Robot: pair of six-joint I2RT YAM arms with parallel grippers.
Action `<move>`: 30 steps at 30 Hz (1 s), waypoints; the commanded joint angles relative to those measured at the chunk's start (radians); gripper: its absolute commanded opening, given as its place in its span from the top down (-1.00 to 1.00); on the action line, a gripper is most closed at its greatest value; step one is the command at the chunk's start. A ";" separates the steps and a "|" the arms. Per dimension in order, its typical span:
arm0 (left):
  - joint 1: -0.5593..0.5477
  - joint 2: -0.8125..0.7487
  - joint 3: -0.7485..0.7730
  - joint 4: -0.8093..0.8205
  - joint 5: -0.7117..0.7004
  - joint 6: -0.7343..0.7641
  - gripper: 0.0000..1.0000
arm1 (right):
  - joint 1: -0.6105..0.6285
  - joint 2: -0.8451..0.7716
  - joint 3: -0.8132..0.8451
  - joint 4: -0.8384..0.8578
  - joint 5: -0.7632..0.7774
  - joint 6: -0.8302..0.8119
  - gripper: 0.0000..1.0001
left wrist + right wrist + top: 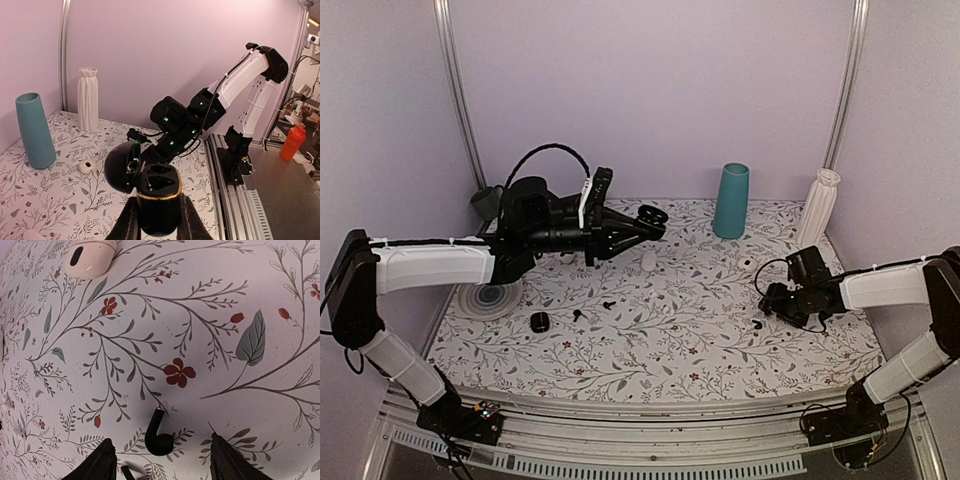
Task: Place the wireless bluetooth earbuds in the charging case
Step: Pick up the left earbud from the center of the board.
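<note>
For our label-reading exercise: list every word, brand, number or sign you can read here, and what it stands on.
No text can be read anywhere.
Black charging case in the left gripper: no lettering shows.
White earbud case: only a dark oval mark.
Orange bottle: too small to tell.

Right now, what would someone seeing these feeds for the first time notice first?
The left gripper holds a black charging case raised above the table, its lid swung open. The right gripper hangs low over the floral tablecloth, fingers apart on either side of a black earbud lying there. At the back stand a teal vase and a white ribbed vase.
</note>
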 commanded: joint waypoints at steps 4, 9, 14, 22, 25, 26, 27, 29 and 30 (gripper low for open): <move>0.012 -0.010 0.018 -0.006 0.013 0.006 1.00 | 0.083 0.005 0.052 -0.118 0.152 0.034 -0.15; 0.013 -0.012 0.018 -0.006 0.017 0.004 1.00 | 0.101 0.046 0.087 -0.168 0.230 0.066 0.05; 0.014 -0.017 0.017 -0.006 0.018 0.003 1.00 | 0.132 0.085 0.124 -0.194 0.272 0.092 0.17; 0.016 -0.022 0.015 -0.007 0.023 0.002 1.00 | 0.173 0.148 0.173 -0.225 0.325 0.121 0.29; 0.016 -0.026 0.015 -0.009 0.023 0.001 1.00 | 0.179 0.165 0.193 -0.255 0.356 0.131 0.34; 0.016 -0.027 0.015 -0.010 0.023 0.001 1.00 | 0.181 0.170 0.199 -0.264 0.363 0.135 0.36; 0.016 -0.028 0.015 -0.009 0.024 0.001 1.00 | 0.184 0.173 0.201 -0.269 0.370 0.138 0.38; 0.016 -0.028 0.015 -0.011 0.023 0.001 1.00 | 0.187 0.177 0.205 -0.277 0.380 0.142 0.40; 0.016 -0.028 0.015 -0.010 0.025 0.001 1.00 | 0.189 0.179 0.206 -0.276 0.382 0.142 0.41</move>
